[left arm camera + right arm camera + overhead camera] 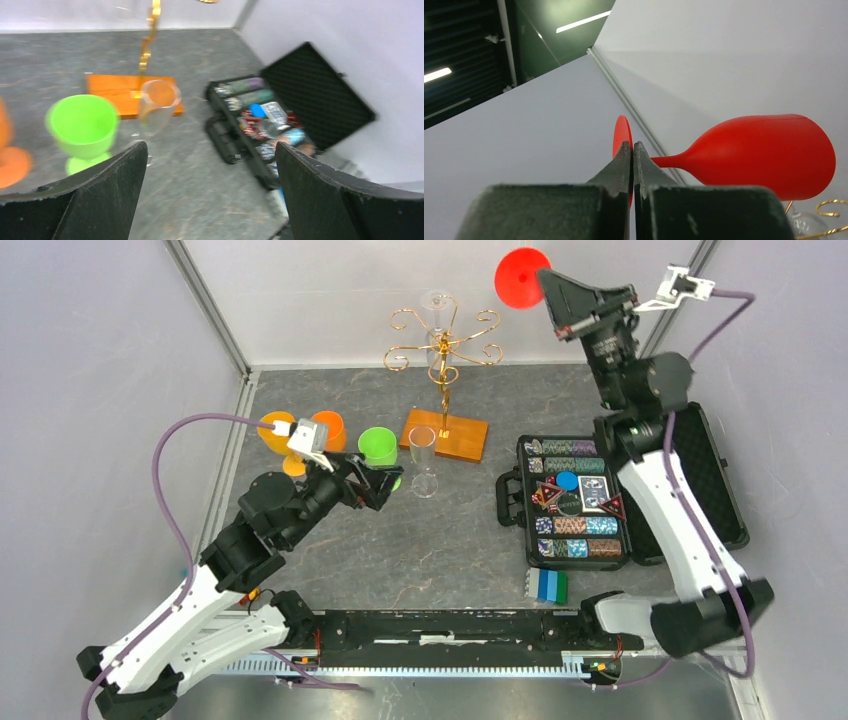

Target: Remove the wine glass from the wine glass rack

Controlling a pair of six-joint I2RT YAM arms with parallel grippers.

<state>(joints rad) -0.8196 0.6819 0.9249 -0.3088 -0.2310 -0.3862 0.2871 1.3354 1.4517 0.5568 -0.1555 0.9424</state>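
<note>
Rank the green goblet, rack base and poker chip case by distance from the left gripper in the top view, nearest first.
1. Green goblet: just behind the open left gripper, partly overlapped by it.
2. Rack base: farther back and to the right.
3. Poker chip case: lying open on the table's right side.

1. The wine glass rack stands at the far middle of the table, with a hanging glass on its top arms.
2. A standing glass sits just near-left of the rack's base.
3. A group of goblets stands left of that glass.
4. An open case lies to the right, with small blocks at its near side.
5. The wine glass is in the air in the right gripper, right of the rack's top and apart from it.
</note>
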